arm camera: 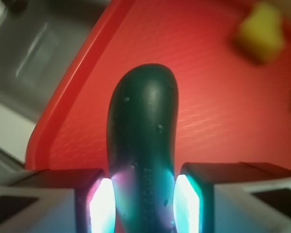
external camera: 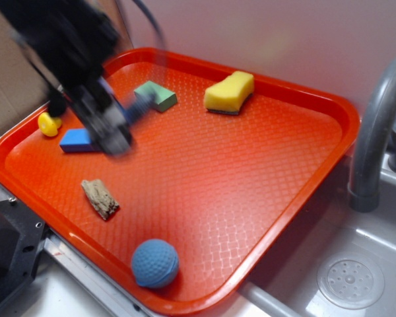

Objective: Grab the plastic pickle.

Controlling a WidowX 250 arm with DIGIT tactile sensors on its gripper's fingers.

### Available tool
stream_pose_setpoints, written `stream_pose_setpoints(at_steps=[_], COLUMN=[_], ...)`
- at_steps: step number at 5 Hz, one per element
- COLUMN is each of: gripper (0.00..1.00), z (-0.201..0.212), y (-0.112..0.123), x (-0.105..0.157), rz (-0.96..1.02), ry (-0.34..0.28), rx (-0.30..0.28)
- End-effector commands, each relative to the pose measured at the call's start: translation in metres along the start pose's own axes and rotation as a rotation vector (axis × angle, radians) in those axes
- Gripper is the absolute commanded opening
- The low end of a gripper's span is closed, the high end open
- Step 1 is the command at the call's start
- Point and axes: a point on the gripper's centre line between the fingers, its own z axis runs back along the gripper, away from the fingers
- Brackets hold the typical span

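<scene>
Above your textured orange plastic tray (external camera: 264,191), the blurred black end effector (arm camera: 144,204) is clamped on the smooth dark green plastic pickle (arm camera: 143,145), held between its glowing pads (arm camera: 102,206), off the tray surface.

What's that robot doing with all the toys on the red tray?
The robot's gripper is closed around the plastic pickle, one finger on each side, as the wrist view shows. From the outside view the arm is blurry, above the back left of the red tray. The blue ball, yellow sponge, green block and other toys lie on the tray, untouched.
</scene>
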Motion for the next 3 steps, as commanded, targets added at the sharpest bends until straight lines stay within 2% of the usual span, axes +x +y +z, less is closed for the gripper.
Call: stream_pose_setpoints(at_steps=[1, 2, 3], gripper=[0.00, 0.00, 0.00], z=[0.057, 0.058, 0.070], y=[0.050, 0.062, 0.062], x=[0.012, 0.011, 0.020], rz=[0.231, 0.331, 0.386], ry=[0.111, 0.197, 0.235], rx=[0.093, 0.110, 0.123])
